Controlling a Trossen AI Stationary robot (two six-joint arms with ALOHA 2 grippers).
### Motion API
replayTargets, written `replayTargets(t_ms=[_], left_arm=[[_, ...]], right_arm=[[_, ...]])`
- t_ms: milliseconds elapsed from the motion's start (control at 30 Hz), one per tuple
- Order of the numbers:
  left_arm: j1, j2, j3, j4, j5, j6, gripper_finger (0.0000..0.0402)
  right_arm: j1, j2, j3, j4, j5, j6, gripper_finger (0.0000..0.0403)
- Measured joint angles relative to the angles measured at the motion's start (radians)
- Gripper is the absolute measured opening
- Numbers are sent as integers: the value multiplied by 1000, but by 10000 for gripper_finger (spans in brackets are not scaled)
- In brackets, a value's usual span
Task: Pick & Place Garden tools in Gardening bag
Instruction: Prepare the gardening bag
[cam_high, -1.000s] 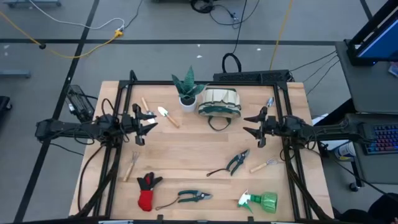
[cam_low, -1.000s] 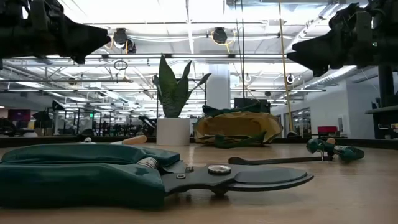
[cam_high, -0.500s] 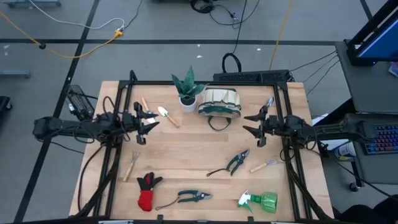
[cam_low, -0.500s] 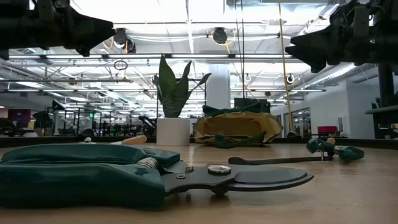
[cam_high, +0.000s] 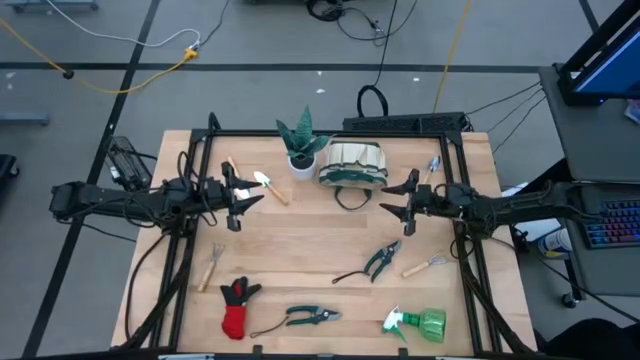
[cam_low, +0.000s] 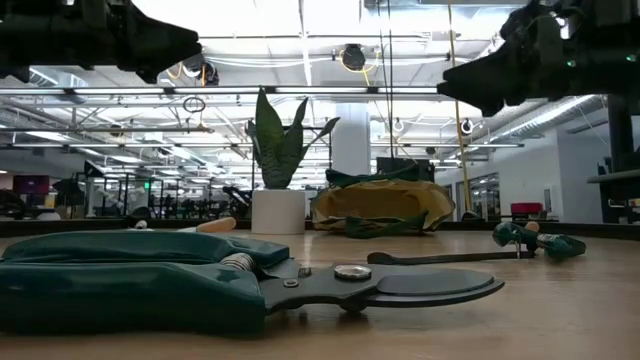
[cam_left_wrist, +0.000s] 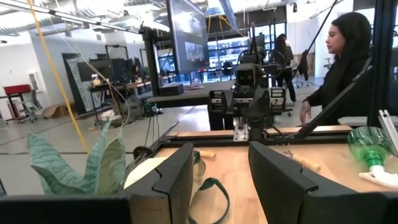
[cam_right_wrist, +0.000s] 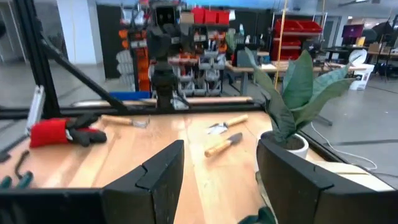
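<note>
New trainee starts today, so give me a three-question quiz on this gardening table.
1. True or false: the gardening bag already holds the red-black glove.
2. The green spray bottle lies nearer which arm? A left, B right.
3. Fill in: both the left pincer and the right pincer are ____.

Key: 1 false, the glove lies on the table. 2 B. 3 open, holding nothing.

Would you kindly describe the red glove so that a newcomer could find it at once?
Start at the wooden table seen from above and go to its near edge on the left arm's side. The glove lies flat there, between the small wooden-handled rake and the green-handled pruning shears. It is the only red-and-black, soft thing on the table.
</note>
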Motion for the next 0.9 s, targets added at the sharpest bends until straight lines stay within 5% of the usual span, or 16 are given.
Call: replayTargets(t_ms=[467, 900], left_arm=[[0, 0, 1, 10, -25, -43, 161], [0, 39, 169, -208, -29, -10, 161]], right_arm=[[-12, 164, 146, -70, 42, -83, 194], [-153, 246, 181, -300, 86, -36, 194]])
